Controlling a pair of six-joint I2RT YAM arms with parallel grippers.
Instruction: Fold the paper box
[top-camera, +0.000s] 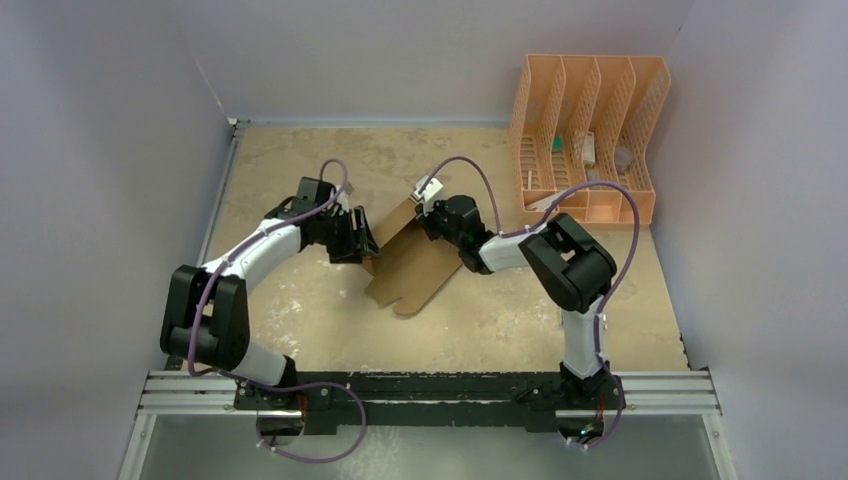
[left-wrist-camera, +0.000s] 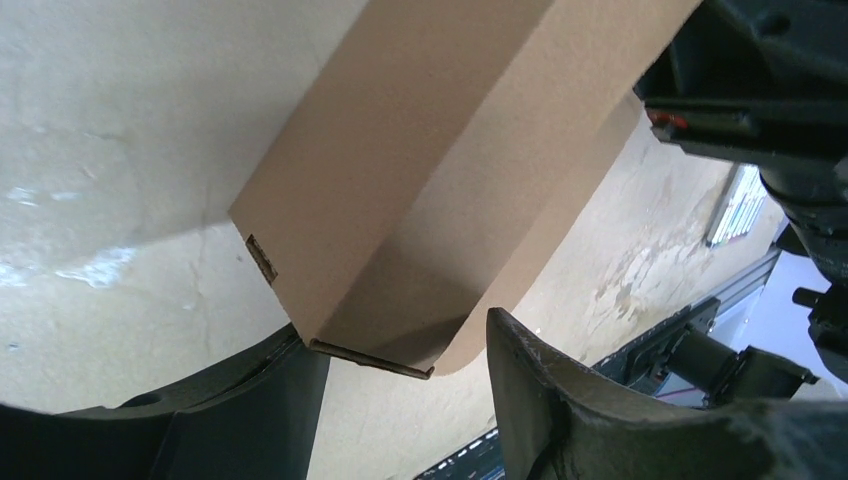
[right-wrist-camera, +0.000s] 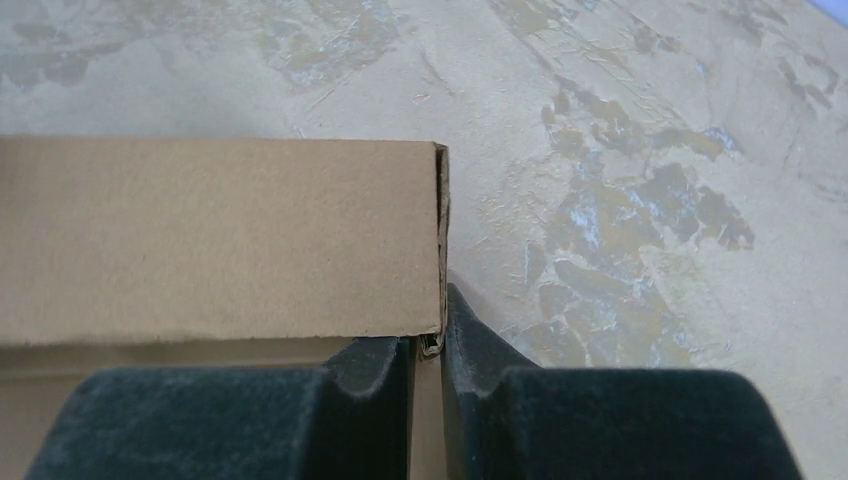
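Paper box (top-camera: 410, 262) partly raised, left of orange file rack (top-camera: 590, 130). Right gripper (right-wrist-camera: 428, 330) pinches box panel edge on rack-facing side. Left gripper (left-wrist-camera: 395, 330) spread, straddling corner on side away from rack. Best: left clamps first, then crease along score line.

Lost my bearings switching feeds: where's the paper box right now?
In the top view the paper box lies mid-table between the left gripper and right gripper, left of the orange rack; the right gripper pinches one edge.
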